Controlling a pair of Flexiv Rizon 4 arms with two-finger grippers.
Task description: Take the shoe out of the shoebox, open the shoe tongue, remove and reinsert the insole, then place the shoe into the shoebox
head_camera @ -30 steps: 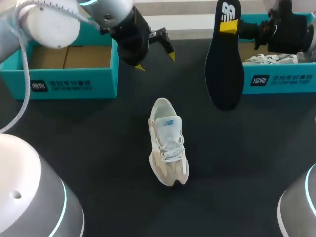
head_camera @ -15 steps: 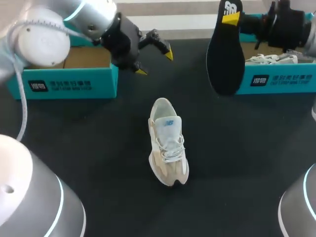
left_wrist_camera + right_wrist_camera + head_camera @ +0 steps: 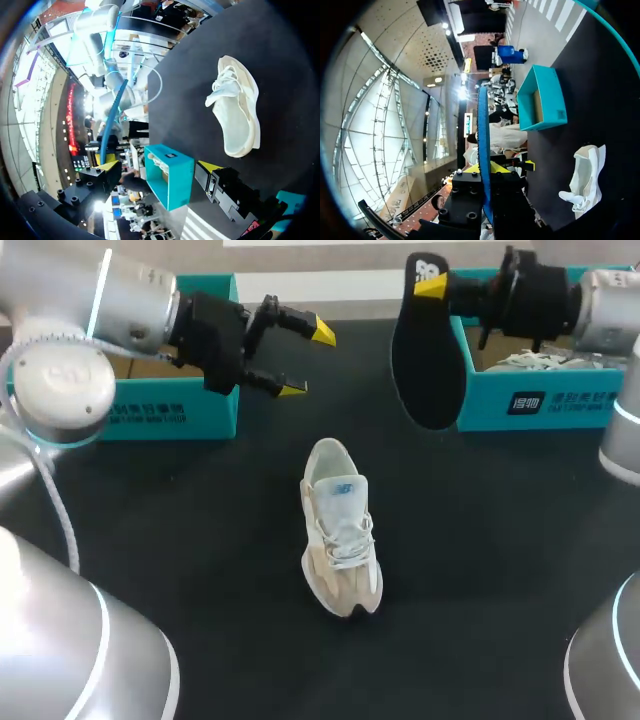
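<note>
The shoe [image 3: 340, 540] is out of its box and sitting on its sole pretty much dead centre of the black worktop [image 3: 180, 540]. The heel end points to the far side and the toe toward the robot, and nothing's touching it.

The insole [image 3: 428, 350] is up in the air. The right arm's fingers [image 3: 432, 285] are clamped on its upper end, and it hangs down dark side out, clear of the worktop, just in front of the right-hand shoebox [image 3: 545, 400]. That box has something white with laces [image 3: 530, 360] in it, can't make out more than that. From the right wrist camera the insole [image 3: 483, 145] shows edge-on as a thin blue strip pinched between those fingers [image 3: 527, 165]. The shoe [image 3: 585, 177] is down on the worktop ahead, with the left-hand shoebox [image 3: 542, 100] beyond it.

The left arm's fingers [image 3: 322, 330] are spread wide with nothing in them. They hover just off the corner of the left-hand shoebox [image 3: 170, 410], well back from the shoe. On the left wrist camera the shoe [image 3: 237, 107] sits out ahead, and the right-hand shoebox [image 3: 172, 175] shows in the gap between the fingers [image 3: 209, 166].
</note>
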